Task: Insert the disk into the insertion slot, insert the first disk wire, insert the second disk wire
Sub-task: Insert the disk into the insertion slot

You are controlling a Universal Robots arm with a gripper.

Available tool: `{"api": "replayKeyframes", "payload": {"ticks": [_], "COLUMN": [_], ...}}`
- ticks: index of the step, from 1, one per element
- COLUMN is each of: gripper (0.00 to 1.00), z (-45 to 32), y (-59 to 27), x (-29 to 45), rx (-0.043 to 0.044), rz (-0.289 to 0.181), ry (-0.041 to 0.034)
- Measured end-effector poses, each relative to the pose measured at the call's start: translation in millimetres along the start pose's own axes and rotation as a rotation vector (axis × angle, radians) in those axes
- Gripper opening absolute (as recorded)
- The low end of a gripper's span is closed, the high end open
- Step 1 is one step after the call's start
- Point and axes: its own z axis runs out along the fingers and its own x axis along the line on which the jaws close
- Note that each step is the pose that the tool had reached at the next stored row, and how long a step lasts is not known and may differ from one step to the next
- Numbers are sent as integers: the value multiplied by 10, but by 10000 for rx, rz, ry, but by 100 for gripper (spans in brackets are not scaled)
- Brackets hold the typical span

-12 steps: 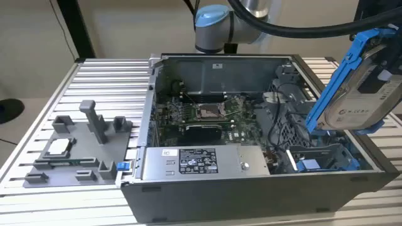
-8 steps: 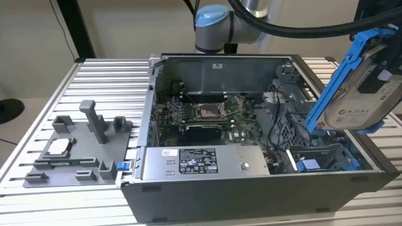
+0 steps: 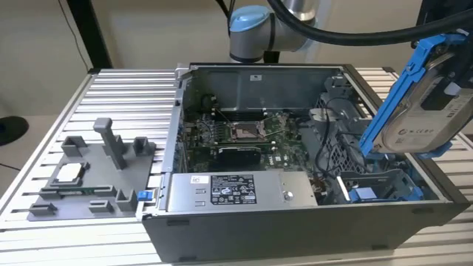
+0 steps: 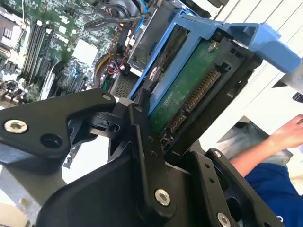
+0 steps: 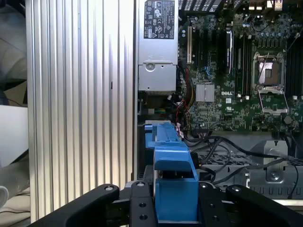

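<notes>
Open PC case (image 3: 296, 233) sits on the slatted desk (image 3: 111, 94), side panel off. The disk (image 3: 422, 119) hangs upright in the air over the exterior view's right end of the case, above the insertion slot (image 3: 384, 188) and clear of it. The slot looks empty, blue rails exposed. The gripper (image 5: 176, 201) has its fingers (image 5: 141, 204) clamped on the disk's flat faces from both sides, no visible gap. Risks as I read them: 1) the disk is close to upright, but if it goes down out of line, a carrier corner likely jams on the slot wall or a blue rail. 2) the grip appears to be on the drive body, not just the plastic, but a side load could still let it twist or slip in the fingers. 3) loose black cables (image 3: 329, 149) run just beside the slot and could get pinched under the carrier or block the connector end. 4) a person's hand (image 4: 286, 135) is near the arm in the second wrist view, a contact hazard if the arm swings that way.
</notes>
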Motion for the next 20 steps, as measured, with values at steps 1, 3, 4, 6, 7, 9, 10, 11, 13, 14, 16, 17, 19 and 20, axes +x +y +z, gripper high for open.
{"api": "replayKeyframes", "payload": {"ticks": [1, 3, 4, 6, 7, 9, 10, 11, 13, 14, 16, 17, 19, 20], "gripper": [0, 0, 0, 0, 0, 0, 0, 0, 0, 0, 0, 0, 0, 0], "z": [6, 26, 40, 68, 81, 107, 117, 124, 130, 131, 136, 136, 136, 136], "y": [0, -1, -2, -3, -4, -7, -8, -9, -10, -10, -10, -10, -10, -10], "x": [0, 0, 0, 0, 0, 0, 0, 0, 0, 0, 0, 0, 0, 0], "rx": [0, 0, 0, 0, 0, 0, 0, 0, 0, 0, 0, 0, 0, 0], "rz": [-1, 0, -1, 0, 1, 0, 0, 0, 0, 0, 0, 0, 0, 0], "ry": [0, -2, -3, -5, -5, -5, -5, -4, -5, -3, -5, -5, -4, -4]}}
